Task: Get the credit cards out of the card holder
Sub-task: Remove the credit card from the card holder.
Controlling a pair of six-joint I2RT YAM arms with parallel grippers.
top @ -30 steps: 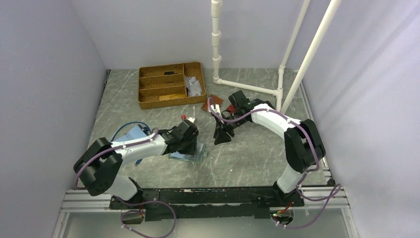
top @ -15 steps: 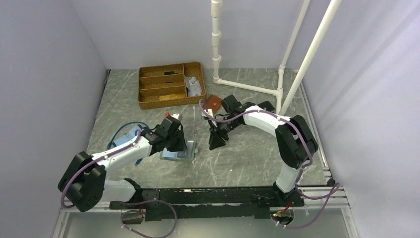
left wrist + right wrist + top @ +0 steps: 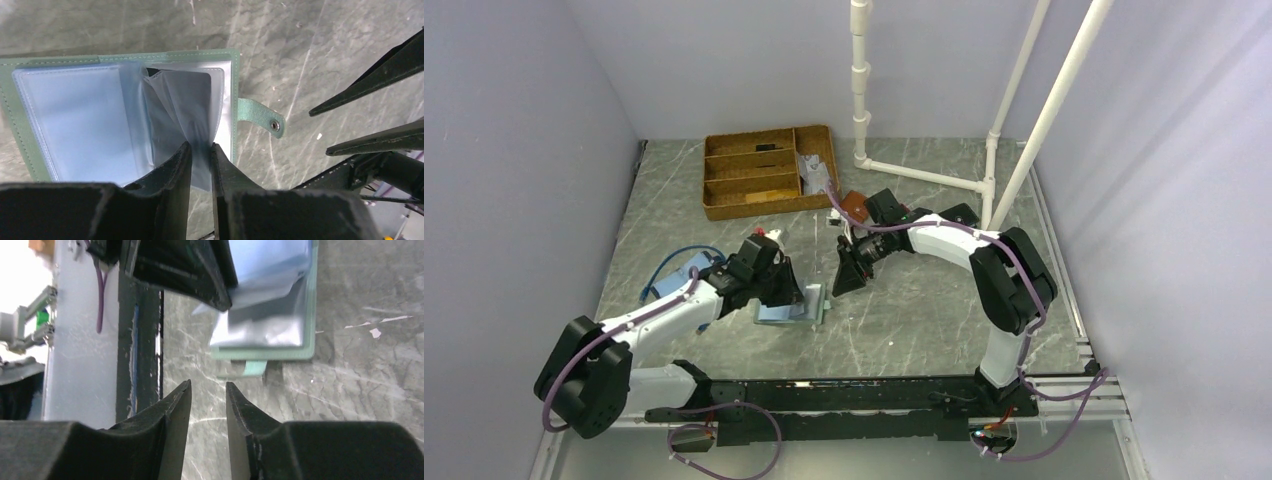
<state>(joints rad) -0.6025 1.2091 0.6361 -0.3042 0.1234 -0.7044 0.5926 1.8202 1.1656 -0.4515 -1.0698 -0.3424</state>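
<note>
Where the card holder (image 3: pixel 75 110) lies open on the table (image 3: pixel 325 50), the left gripper (image 3: pixel 200 148) is nearly closed, pinching its raised clear sleeve (image 3: pixel 185 100). Right gripper (image 3: pixel 208 387): narrowly parted, empty, near the snap tab (image 3: pixel 260 117). Holder interior pale blue, green-edged.

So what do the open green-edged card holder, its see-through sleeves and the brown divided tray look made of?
Green-edged card holder: probably leather or imitation, matte, stitched along the border, snap tab. See-through sleeves: thin plastic, glossy, crinkled. Brown divided tray: seemingly woven wicker, rough-textured sides.
</note>
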